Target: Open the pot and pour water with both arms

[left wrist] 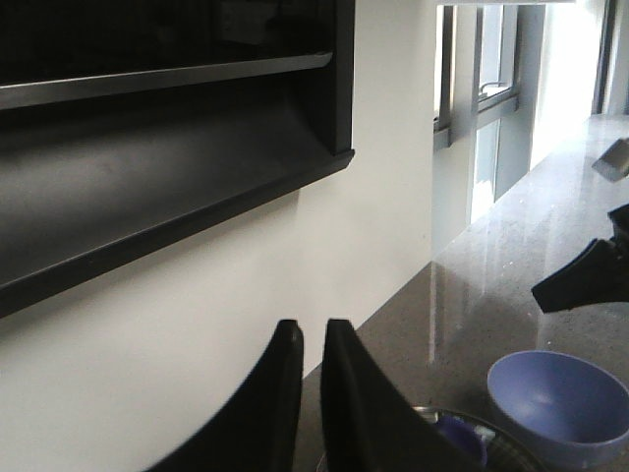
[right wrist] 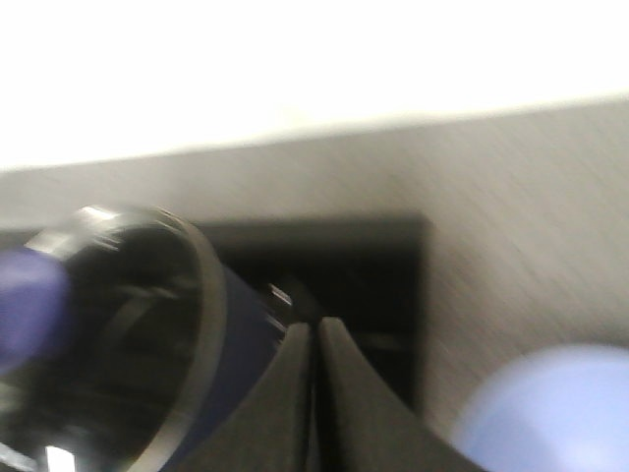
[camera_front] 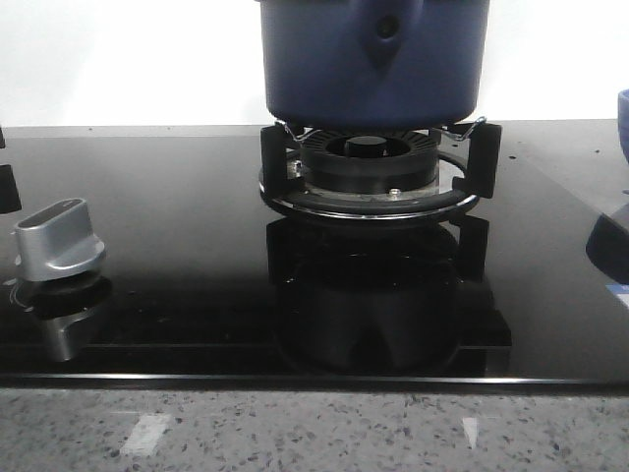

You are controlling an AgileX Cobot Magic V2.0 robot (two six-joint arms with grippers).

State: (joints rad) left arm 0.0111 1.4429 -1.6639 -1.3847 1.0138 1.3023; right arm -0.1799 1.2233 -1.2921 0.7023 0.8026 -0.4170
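Up front, the dark blue pot [camera_front: 373, 61] sits on the burner [camera_front: 369, 167]; left tool [left wrist: 313, 339] slightly open and right tool [right wrist: 314, 334] pressed together, holding nothing.

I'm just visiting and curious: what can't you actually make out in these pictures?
- Front view: the pot top and lid, cut off by the upper edge.
- Right wrist view: blurred; whether the right gripper grips anything.
- Left wrist view: the pot lid, mostly below the frame.
- Front view: no arms visible.
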